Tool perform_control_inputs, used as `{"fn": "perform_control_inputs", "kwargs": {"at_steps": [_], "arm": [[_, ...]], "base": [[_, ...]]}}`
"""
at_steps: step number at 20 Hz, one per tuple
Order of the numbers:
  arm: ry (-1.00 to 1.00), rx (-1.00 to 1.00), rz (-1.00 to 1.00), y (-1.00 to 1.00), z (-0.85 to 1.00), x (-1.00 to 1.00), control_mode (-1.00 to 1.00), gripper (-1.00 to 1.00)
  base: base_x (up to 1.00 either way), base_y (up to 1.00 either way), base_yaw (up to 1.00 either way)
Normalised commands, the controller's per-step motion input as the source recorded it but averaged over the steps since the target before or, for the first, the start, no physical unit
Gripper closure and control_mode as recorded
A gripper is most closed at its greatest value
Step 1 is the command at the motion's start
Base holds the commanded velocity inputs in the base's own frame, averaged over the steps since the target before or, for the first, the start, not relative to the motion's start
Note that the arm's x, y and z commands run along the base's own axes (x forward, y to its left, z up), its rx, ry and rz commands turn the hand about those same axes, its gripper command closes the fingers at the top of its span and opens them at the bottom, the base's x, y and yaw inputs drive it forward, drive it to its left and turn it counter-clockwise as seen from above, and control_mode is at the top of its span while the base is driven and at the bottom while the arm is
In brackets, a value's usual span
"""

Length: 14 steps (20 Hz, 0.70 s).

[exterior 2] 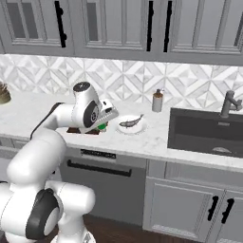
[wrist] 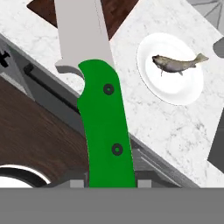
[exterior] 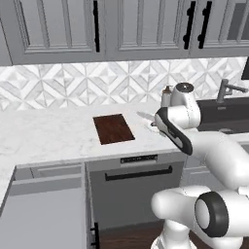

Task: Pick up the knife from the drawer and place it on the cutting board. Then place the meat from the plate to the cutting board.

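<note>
Knife carried in the fingers, hanging above the desk edge beside the cutting board

The fingers (wrist: 109, 183) are clamped on the green handle of the knife (wrist: 105, 127), whose pale blade points up toward the cutting board (exterior: 113, 128); a corner of the board shows just past the blade in the hand view. The plate (wrist: 183, 94) with the meat (wrist: 177, 63), a small fish, sits on the desk (exterior: 48, 131) just beside the board, on the sink side. The drawer (exterior: 44, 214) stands open below the desk, well apart from the board. Risk, as I judge it: the knife is over the desk's front edge, not the board, so letting go here could drop it to the floor; a sweep toward the board could also clip the plate
</note>
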Motion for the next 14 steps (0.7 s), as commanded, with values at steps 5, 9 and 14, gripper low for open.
{"fn": "perform_control_inputs", "kwargs": {"at_steps": [5, 9, 14], "arm": [[0.0, 0.0, 0.0, 0.0, 0.0, 0.0, 1.0, 1.0], [0.0, 0.0, 0.0, 0.0, 0.0, 0.0, 1.0, 1.0], [0.0, 0.0, 0.0, 0.0, 0.0, 0.0, 1.0, 1.0]], "base": [[0.19, 0.5, -0.46], [0.64, 0.45, -0.16], [0.67, 0.02, 0.0]]}}
